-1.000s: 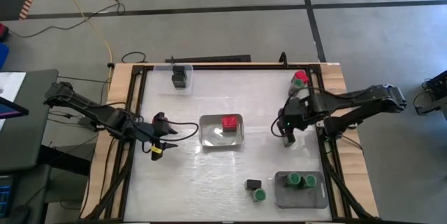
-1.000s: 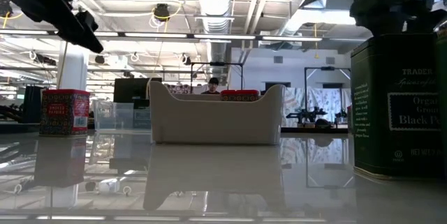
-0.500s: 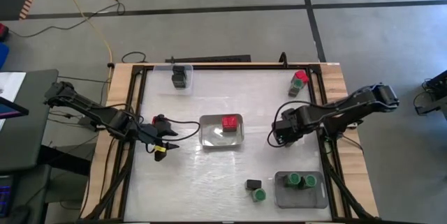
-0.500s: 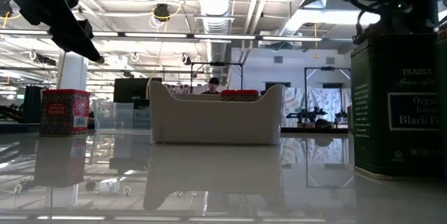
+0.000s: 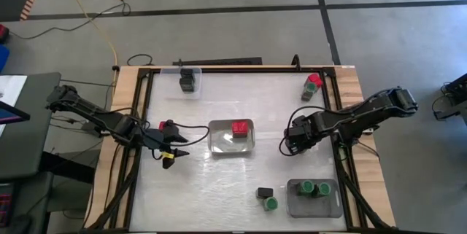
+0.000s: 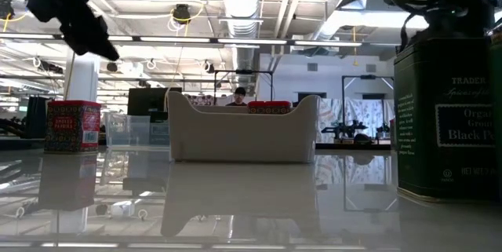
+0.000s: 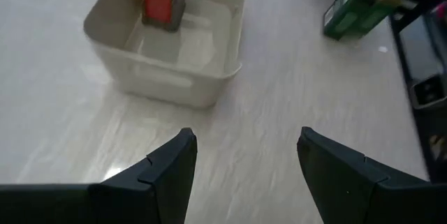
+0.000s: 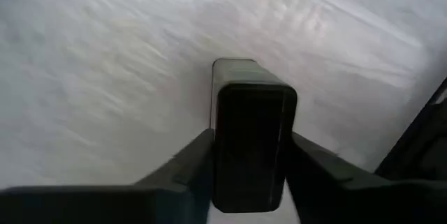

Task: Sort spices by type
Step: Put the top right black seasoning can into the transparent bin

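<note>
My right gripper (image 5: 292, 145) stands at the table's right and is shut on a black-lidded dark spice tin (image 8: 253, 112), which fills the gap between its fingers. The low view hides this tin behind a nearer green spice tin. My left gripper (image 5: 173, 151) hovers open left of the middle tray (image 5: 219, 143), which holds a red-capped spice (image 5: 238, 127). In the left wrist view, nothing is between the open fingers (image 7: 244, 161). Two green-capped spices (image 5: 314, 188) stand in the grey tray (image 5: 299, 206). My right gripper pinches the tin near its black lid (image 8: 230, 161), one finger on each of two opposite sides. The fingers (image 8: 192, 165) come from above, pointing down. The tin stands upright with its base on the table.
A loose black spice (image 5: 264, 192) and a green one (image 5: 271, 203) stand near the front edge. Black containers (image 5: 188, 79) stand at the far left. A red-capped spice (image 5: 314, 81) stands at the far right corner. A person shows in the room behind.
My right gripper has come down and shifted slightly toward the table's front, settling over the dark tin, which has stayed on the table. My left gripper has barely shifted.
</note>
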Tool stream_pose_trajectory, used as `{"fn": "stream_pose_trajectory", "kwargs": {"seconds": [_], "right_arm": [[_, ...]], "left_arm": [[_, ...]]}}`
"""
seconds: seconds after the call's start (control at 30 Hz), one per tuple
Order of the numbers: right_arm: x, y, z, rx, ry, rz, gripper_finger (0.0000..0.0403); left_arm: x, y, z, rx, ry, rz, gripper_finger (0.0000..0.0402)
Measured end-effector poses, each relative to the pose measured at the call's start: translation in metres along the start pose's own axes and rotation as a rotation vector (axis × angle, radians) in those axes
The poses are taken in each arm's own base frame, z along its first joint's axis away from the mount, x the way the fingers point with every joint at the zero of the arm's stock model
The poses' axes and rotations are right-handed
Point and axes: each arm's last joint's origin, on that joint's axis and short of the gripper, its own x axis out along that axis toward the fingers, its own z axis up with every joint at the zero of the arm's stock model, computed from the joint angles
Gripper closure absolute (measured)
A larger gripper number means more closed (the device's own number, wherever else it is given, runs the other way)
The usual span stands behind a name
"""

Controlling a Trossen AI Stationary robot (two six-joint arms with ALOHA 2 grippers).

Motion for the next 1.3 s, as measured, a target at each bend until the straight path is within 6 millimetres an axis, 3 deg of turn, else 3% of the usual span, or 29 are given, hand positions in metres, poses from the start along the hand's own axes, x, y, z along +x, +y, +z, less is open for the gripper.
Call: {"fn": "stream_pose_trajectory", "kwargs": {"seconds": [0.03, 0.13, 0.4, 0.8, 1.0, 1.3], "right_arm": [[-0.003, 0.001, 0.000, -0.021, 0.005, 0.008, 0.0258], [-0.017, 0.007, 0.005, -0.067, -0.006, 0.054, 0.0258], [-0.079, 0.024, 0.028, -0.226, -0.137, 0.248, 0.0258], [-0.156, 0.024, 0.052, -0.389, -0.405, 0.406, 0.0258], [-0.173, 0.037, 0.061, -0.466, -0.527, 0.444, 0.0258], [-0.180, 0.081, 0.068, -0.732, -0.575, 0.388, 0.0258]], "left_arm": [[0.000, -0.001, 0.002, -0.005, -0.016, -0.008, 0.0164], [0.000, -0.003, 0.007, -0.023, -0.082, -0.012, 0.0164], [-0.002, -0.002, 0.030, -0.079, -0.191, 0.051, 0.0164], [0.007, -0.011, 0.118, 0.067, -0.282, 0.150, 0.0164], [0.025, -0.012, 0.168, 0.149, -0.285, 0.109, 0.0164], [0.073, -0.001, 0.208, 0.179, -0.192, 0.059, 0.0164]]}}
